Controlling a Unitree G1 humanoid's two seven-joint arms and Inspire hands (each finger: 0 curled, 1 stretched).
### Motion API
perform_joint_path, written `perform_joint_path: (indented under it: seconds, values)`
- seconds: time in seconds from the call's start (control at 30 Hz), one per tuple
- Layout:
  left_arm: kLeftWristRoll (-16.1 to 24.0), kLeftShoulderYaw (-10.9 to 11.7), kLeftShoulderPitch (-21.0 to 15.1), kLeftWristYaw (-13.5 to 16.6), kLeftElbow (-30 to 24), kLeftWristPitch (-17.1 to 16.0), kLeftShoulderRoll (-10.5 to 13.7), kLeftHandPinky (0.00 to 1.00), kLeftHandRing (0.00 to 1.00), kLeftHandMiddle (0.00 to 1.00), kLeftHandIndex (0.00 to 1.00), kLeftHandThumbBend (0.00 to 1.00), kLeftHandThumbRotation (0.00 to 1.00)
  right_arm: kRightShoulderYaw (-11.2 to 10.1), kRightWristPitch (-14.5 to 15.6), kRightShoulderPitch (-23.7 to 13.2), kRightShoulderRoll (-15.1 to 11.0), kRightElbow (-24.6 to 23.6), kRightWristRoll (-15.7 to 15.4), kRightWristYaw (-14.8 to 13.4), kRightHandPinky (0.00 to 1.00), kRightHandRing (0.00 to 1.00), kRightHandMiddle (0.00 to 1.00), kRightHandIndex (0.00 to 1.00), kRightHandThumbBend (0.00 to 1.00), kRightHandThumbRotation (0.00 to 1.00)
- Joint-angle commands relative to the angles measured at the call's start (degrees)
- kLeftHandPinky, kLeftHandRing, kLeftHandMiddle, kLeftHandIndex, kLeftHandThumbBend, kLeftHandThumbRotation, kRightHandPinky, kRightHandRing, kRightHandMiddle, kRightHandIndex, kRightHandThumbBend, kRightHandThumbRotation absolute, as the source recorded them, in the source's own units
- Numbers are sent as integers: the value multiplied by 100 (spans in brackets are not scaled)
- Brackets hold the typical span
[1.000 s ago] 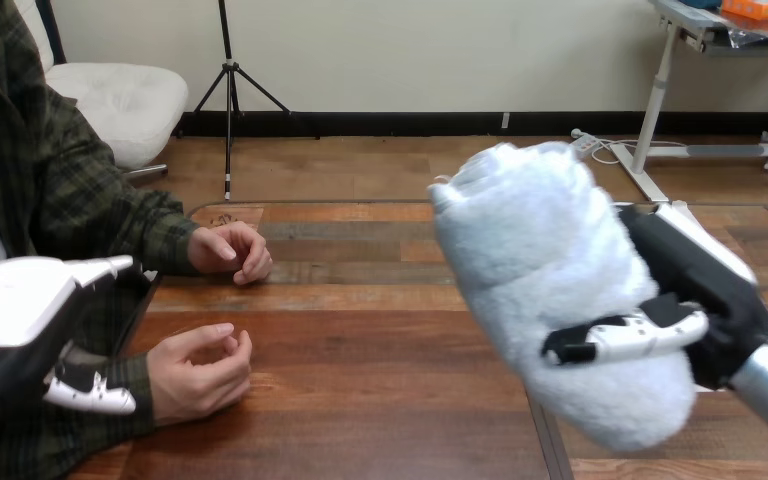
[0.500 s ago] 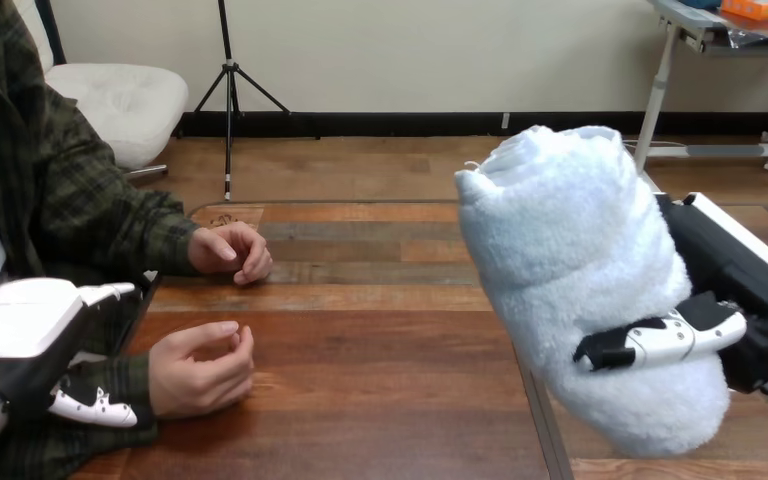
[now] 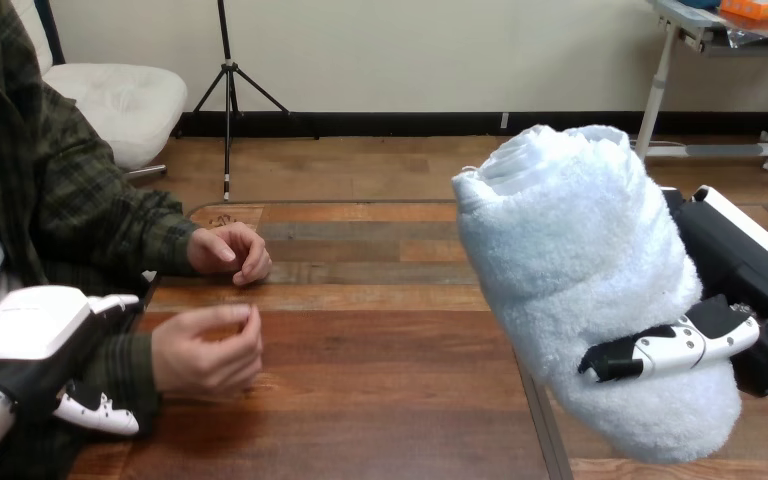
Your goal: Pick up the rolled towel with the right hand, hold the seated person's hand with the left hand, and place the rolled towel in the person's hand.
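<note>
White terry, the towel [image 3: 580,260] is held up in the right hand [image 3: 745,285], whose thumb [image 3: 660,352] curls across its lower half. Its long axis runs from 11 to 5 o'clock. The person's near hand [image 3: 205,350], loosely curled, lies well apart at the towel's 9 o'clock, so the towel must cross the table [image 3: 380,390] leftward. The left hand [image 3: 30,335] sits at that hand's 8 o'clock, against the sleeve [image 3: 125,365]; whether it grips the wrist I cannot tell. The towel hides only the right hand's far fingers.
</note>
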Motion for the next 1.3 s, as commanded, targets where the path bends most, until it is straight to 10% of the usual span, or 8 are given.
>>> perform_joint_path:
  seconds: [0.0,1.27]
  values:
    - [-94,-134,-375,-115,54,56,202,75,82,84,85,100,38,-251,-60,-118,-32,-259,177,-116,4,10,16,18,70,0]
    - [-88,-481,-272,-145,173,223,261,64,68,71,73,100,26,-412,195,-154,-102,-285,553,-41,5,11,17,20,67,0]
